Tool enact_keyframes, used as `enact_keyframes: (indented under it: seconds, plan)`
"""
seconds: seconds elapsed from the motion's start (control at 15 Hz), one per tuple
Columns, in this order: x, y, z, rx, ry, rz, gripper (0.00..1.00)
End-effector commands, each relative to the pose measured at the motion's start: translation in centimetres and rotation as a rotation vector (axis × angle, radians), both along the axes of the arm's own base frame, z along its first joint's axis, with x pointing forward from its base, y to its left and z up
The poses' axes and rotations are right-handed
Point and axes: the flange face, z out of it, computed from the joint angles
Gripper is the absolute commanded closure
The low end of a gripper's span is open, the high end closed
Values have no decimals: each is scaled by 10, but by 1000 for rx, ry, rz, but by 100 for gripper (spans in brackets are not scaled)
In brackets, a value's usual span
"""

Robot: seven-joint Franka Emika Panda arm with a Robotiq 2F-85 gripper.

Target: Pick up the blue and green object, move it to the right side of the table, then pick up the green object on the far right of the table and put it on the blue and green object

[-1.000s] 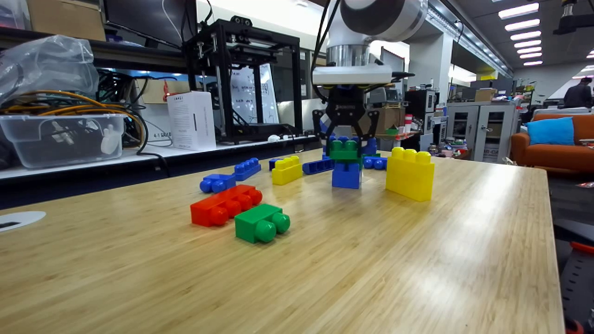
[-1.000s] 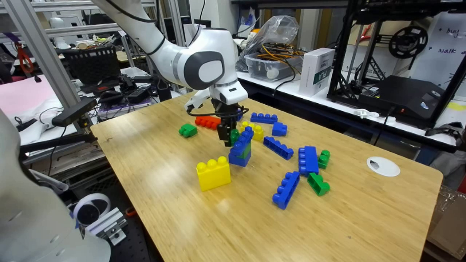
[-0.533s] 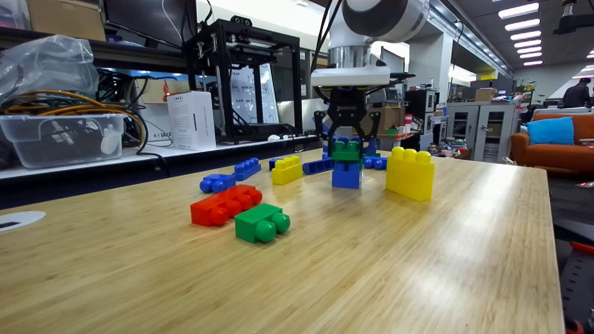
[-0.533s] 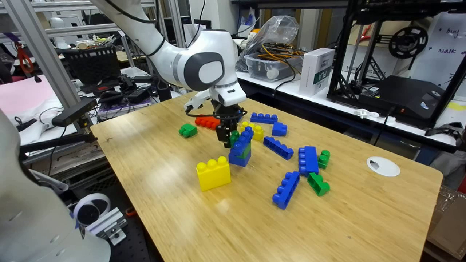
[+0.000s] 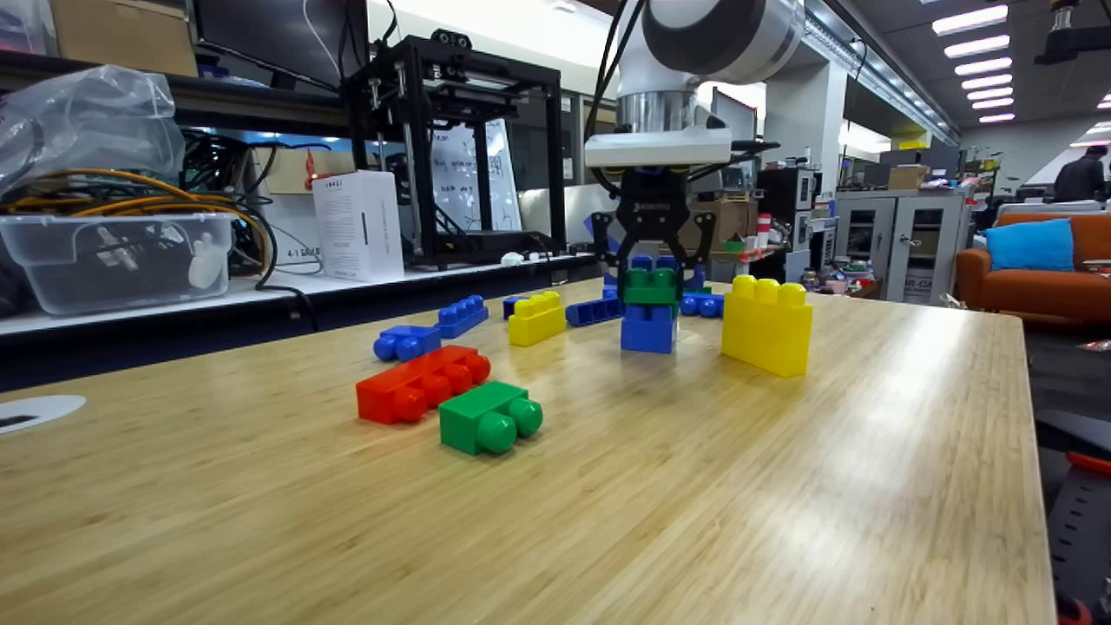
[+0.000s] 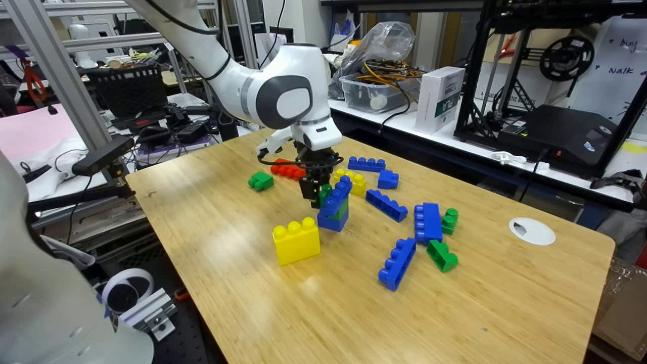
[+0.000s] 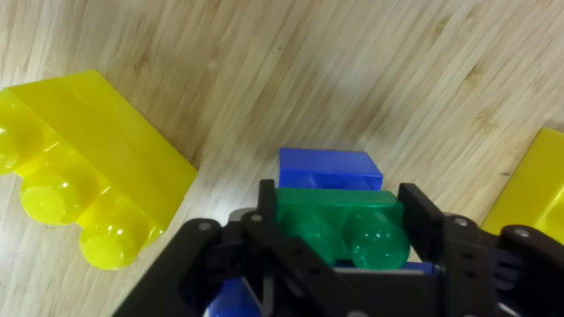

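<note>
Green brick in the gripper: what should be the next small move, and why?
Perhaps lower the green brick slightly before opening: the gripper appears closed on it, and in the wrist view studs of the lower blue brick show past its edge, so it may not be seated.

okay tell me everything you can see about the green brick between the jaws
The green brick looks like glossy moulded plastic: a short block with two rounded studs on top. It is upright and about level, the jaws right at both ends, apparently gripping it. It is above the lowest blue brick of the tower; whether they touch, I cannot tell. In an exterior view, the tower's wide blue top brick partly hides it.
</note>
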Motion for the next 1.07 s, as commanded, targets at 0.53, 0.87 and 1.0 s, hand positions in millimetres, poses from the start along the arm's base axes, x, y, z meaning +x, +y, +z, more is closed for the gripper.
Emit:
enact_keyframes:
  seconds: [0.53,0.87,1.0]
  plan:
    - [-1,-2,-17,2,-9,-16,56]
    - [-1,-2,-19,3,-8,-14,56]
    - [-1,-2,-19,4,-7,-12,56]
